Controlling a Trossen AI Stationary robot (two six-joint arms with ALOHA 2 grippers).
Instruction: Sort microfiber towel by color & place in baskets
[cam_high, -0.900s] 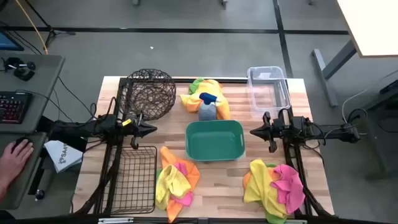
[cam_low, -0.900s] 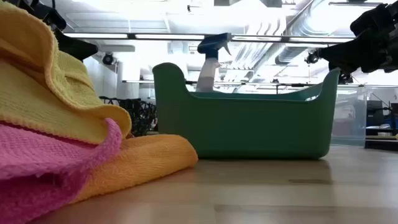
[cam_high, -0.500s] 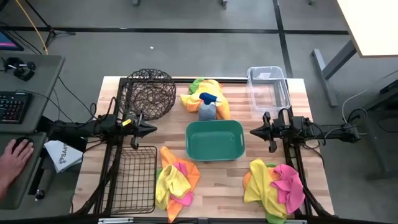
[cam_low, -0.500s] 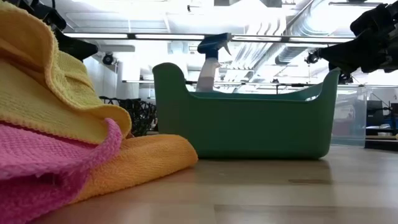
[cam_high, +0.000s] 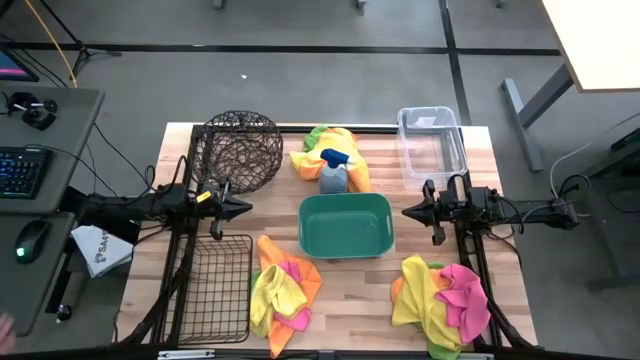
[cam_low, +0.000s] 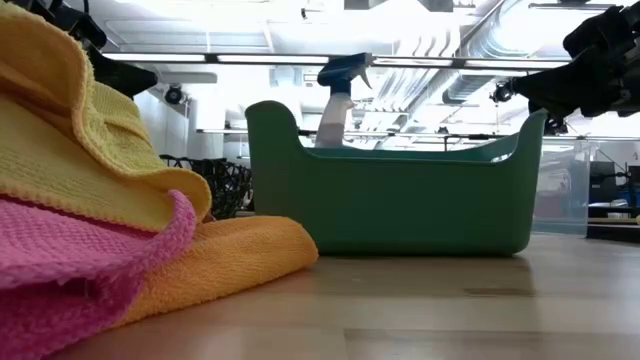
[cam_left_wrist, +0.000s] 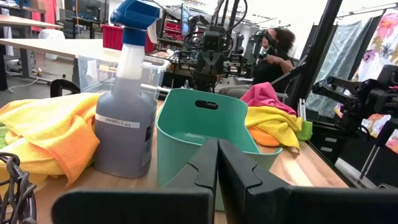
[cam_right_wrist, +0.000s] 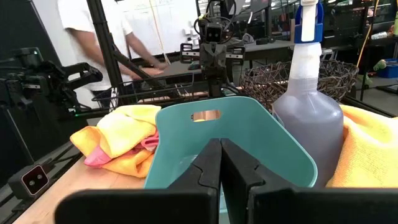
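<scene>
Teal tub (cam_high: 345, 224) holds nothing; clear bin (cam_high: 432, 141), both wire baskets likewise.

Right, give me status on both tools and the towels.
Left tool and right tool shut, empty, flanking teal tub. Towels unsorted in three piles. Spray bottle standing by far pile.
</scene>
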